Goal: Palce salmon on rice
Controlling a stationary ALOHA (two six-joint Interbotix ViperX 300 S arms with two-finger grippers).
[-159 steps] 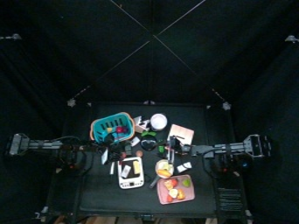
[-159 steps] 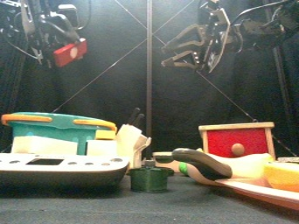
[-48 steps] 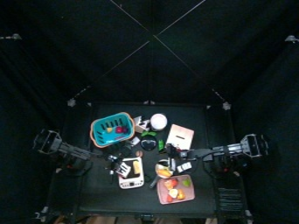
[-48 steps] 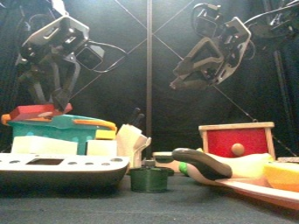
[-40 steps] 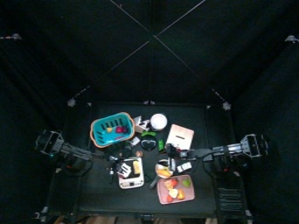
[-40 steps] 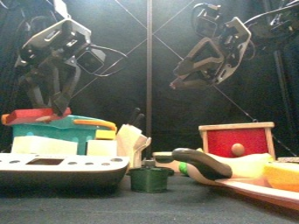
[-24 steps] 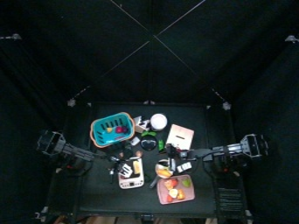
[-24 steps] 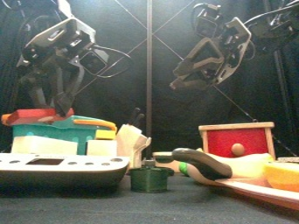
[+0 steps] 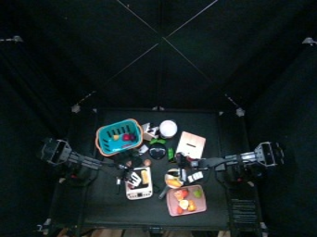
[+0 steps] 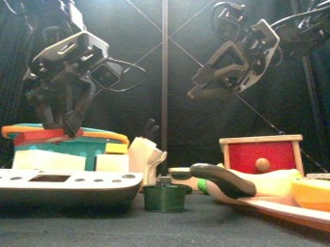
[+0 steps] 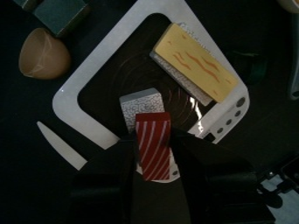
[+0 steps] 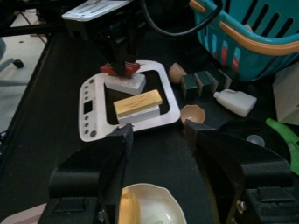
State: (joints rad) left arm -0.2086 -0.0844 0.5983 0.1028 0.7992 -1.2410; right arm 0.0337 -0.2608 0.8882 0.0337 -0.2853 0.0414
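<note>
Two grippers in view. Left gripper (image 11: 155, 166) clenched on salmon (image 11: 152, 147), red-and-white striped slab, held low over white tray (image 11: 93, 85). Salmon end directly above rice (image 11: 140, 102), white block in tray; contact unclear. Yellow striped piece (image 11: 197, 59) beside rice in same tray. Right gripper (image 12: 156, 133) released, jaws apart, raised near bowl (image 12: 146, 204). Teal basket (image 10: 60, 145) on counter (image 10: 168, 229) behind tray. Red box (image 10: 261, 152) on right side.
</note>
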